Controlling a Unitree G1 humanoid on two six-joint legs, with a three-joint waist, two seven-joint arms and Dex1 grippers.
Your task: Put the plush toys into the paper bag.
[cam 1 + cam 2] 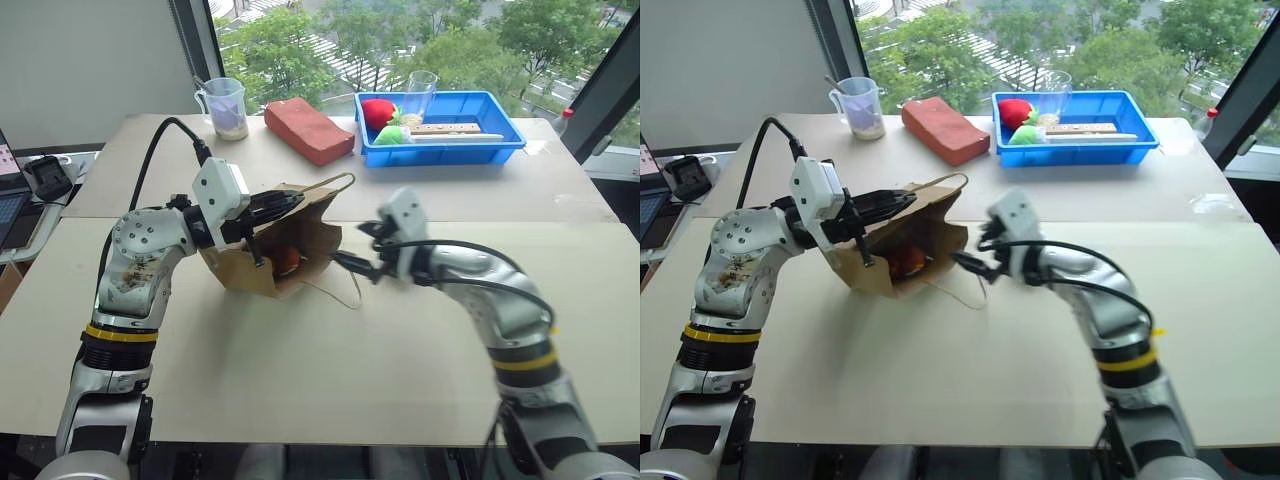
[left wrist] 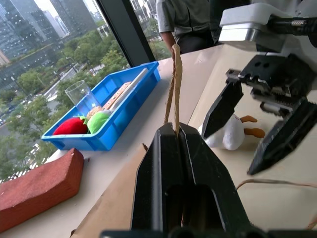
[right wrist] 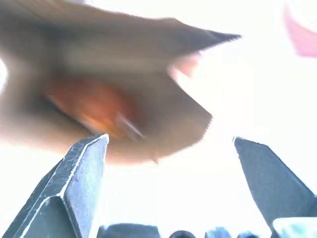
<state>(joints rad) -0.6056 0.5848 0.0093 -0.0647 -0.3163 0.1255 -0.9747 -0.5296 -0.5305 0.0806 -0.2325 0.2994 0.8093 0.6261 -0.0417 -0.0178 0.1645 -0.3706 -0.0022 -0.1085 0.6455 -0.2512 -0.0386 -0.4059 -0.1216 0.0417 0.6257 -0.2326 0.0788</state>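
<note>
My right pincer (image 1: 352, 264) wide open, empty, at bag mouth's 3 o'clock. Left pincer (image 1: 283, 203) clamped on paper bag (image 1: 310, 235) handle, lifting mouth open. Orange plush (image 1: 286, 260) inside bag. White plush (image 2: 229, 133) on table, behind right pincer.

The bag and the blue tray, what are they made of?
The paper bag looks like matte brown kraft paper: it creases and has a twisted cord handle. The blue tray looks like smooth moulded plastic, slightly glossy with rounded rims.
</note>
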